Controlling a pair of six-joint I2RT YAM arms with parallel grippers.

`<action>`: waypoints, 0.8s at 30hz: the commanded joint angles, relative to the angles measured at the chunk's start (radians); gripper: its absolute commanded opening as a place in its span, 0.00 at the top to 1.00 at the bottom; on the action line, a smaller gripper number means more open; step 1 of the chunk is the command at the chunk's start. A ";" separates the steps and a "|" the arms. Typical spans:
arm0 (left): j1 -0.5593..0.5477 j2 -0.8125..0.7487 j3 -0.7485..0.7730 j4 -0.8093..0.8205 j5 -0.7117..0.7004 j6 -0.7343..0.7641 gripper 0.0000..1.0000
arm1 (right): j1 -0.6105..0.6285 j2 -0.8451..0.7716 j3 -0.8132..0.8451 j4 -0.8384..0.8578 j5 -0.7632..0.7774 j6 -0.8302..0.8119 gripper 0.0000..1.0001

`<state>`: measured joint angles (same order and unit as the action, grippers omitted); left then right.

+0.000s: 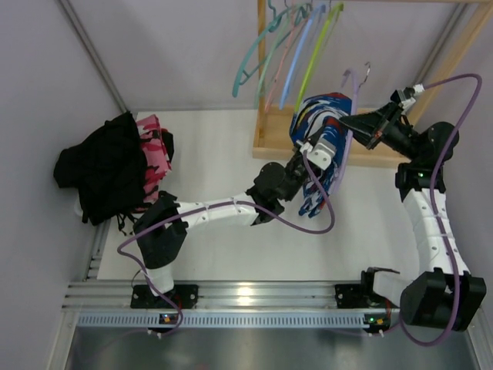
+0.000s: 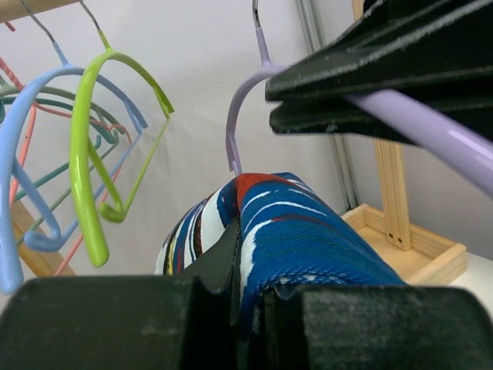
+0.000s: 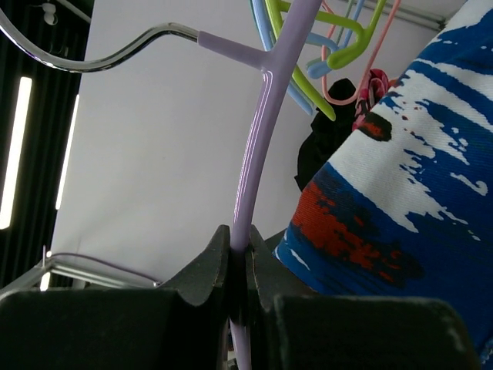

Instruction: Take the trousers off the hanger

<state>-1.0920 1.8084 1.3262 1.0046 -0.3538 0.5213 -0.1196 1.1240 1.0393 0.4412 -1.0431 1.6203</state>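
Left gripper [image 1: 322, 149] is out at far centre-right, jaws clamped on the blue-and-white patterned trousers [image 1: 314, 116]. In the left wrist view the cloth is pinched between both fingers [image 2: 219, 258] and bulges up and away from the tips. The fold is inside the jaws, not beside them.

Right gripper [image 1: 367, 123] is just right of the left one, jaws closed on the lilac hanger [image 3: 258, 131]. In the right wrist view one hanger arm runs straight up out of the closed fingertips, metal hook at the top. The trousers sit just right of those jaws in that view. Contact with the fingers can't be told.

The patterned trousers are beside the lilac hanger, held in the left gripper, in front of the wooden rack [image 1: 266, 140].

Black trousers [image 1: 104, 166] and pink-red camouflage trousers [image 1: 152, 150] are piled together at the table's [image 1: 223, 146] left edge, touching, off any hanger and well apart from both grippers.

Bare coloured hangers [image 1: 293, 46] hang on the rack's rail at the far side, among them a green one [image 2: 81, 154].
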 commanded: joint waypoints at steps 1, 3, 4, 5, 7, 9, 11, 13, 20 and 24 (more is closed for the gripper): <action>0.006 -0.086 0.123 0.086 0.018 -0.024 1.00 | 0.003 -0.012 -0.014 0.200 -0.015 -0.027 1.00; 0.006 -0.084 0.162 0.074 0.027 -0.029 1.00 | 0.003 -0.006 -0.041 0.218 -0.028 -0.025 1.00; 0.006 -0.083 0.185 0.065 0.032 -0.029 1.00 | 0.003 -0.001 -0.048 0.234 -0.032 -0.022 1.00; 0.006 -0.078 0.198 0.060 0.033 -0.032 1.00 | 0.001 0.002 -0.057 0.244 -0.043 -0.017 1.00; 0.006 -0.070 0.240 0.051 0.039 -0.027 1.00 | 0.000 0.005 -0.077 0.275 -0.052 -0.014 1.00; 0.006 -0.061 0.274 0.040 0.042 -0.020 1.00 | 0.000 0.010 -0.094 0.304 -0.067 -0.008 1.00; 0.007 -0.054 0.316 0.031 0.047 -0.009 1.00 | 0.000 0.016 -0.107 0.336 -0.080 -0.002 1.00; 0.014 -0.044 0.361 0.019 0.056 -0.006 1.00 | -0.002 0.017 -0.127 0.349 -0.084 -0.002 1.00; 0.032 -0.017 0.485 -0.031 0.055 0.011 1.00 | -0.018 0.048 -0.189 0.406 -0.115 -0.016 1.00; 0.043 -0.026 0.507 -0.035 0.056 0.032 1.00 | -0.032 0.056 -0.212 0.389 -0.133 -0.051 1.00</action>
<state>-1.0657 1.8587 1.7035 0.7284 -0.3298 0.5388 -0.1387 1.1652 0.8520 0.7883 -1.1000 1.6485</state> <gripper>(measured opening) 0.107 0.051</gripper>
